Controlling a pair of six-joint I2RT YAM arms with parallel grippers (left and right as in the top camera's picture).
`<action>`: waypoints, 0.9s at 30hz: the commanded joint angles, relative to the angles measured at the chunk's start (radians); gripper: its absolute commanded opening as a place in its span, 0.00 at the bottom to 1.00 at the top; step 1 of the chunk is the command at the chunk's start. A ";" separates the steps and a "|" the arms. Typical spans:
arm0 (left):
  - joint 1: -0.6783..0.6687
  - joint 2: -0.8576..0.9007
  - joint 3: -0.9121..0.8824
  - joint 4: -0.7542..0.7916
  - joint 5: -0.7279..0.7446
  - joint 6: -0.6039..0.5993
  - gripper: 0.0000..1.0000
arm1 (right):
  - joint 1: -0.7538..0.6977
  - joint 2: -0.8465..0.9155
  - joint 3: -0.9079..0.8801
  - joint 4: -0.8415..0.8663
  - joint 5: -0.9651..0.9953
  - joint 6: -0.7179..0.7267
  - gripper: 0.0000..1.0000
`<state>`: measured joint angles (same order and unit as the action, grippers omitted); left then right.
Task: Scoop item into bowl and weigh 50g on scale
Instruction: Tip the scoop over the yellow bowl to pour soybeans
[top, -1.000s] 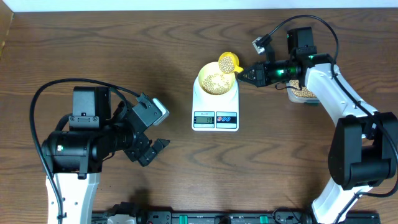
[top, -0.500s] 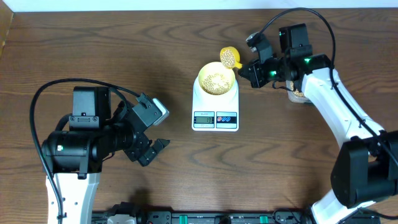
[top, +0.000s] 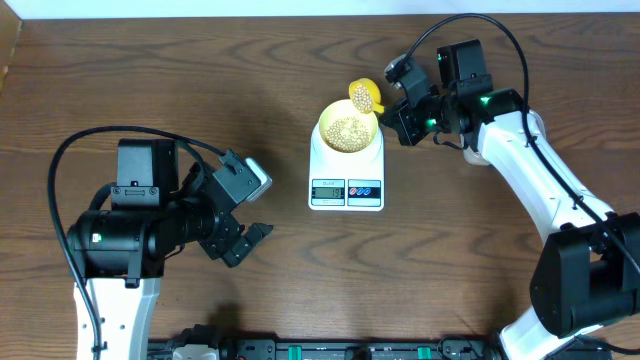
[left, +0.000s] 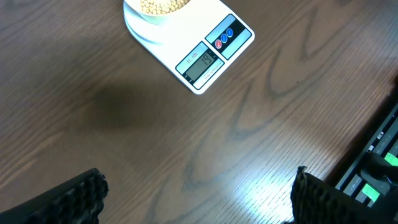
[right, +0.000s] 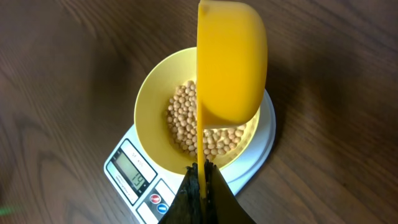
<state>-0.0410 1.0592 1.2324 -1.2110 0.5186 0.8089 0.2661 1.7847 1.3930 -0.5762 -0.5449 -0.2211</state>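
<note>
The white scale (top: 346, 175) stands mid-table with the pale-yellow bowl (top: 347, 128) on its platform; the bowl holds tan beans (top: 346, 130). My right gripper (top: 398, 118) is shut on the handle of a bright yellow scoop (top: 364, 96), held tilted above the bowl's far right rim with beans in it. In the right wrist view the scoop (right: 231, 62) hangs over the bowl (right: 152, 106) and beans (right: 186, 121), and the fingers (right: 201, 186) pinch its handle. My left gripper (top: 246, 243) is open and empty, left of the scale. The scale (left: 205, 56) shows in the left wrist view.
A clear tub of beans (top: 478, 152) is mostly hidden under my right arm, right of the scale. Cables loop over both arms. A black rail (top: 330, 350) runs along the table's front edge.
My right gripper has turned nearly in place, tilting the scoop over the bowl's far rim. The left arm has not moved.
</note>
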 joint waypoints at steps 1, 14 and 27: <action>0.003 -0.001 0.002 -0.003 0.013 0.005 0.96 | 0.004 -0.014 0.021 -0.002 -0.003 -0.024 0.01; 0.003 -0.001 0.002 -0.003 0.013 0.005 0.96 | 0.046 -0.014 0.021 -0.017 0.072 -0.093 0.01; 0.003 -0.002 0.002 -0.003 0.013 0.005 0.96 | 0.083 -0.014 0.021 -0.029 0.128 -0.154 0.01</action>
<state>-0.0410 1.0592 1.2327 -1.2110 0.5182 0.8093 0.3435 1.7847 1.3930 -0.6056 -0.4229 -0.3504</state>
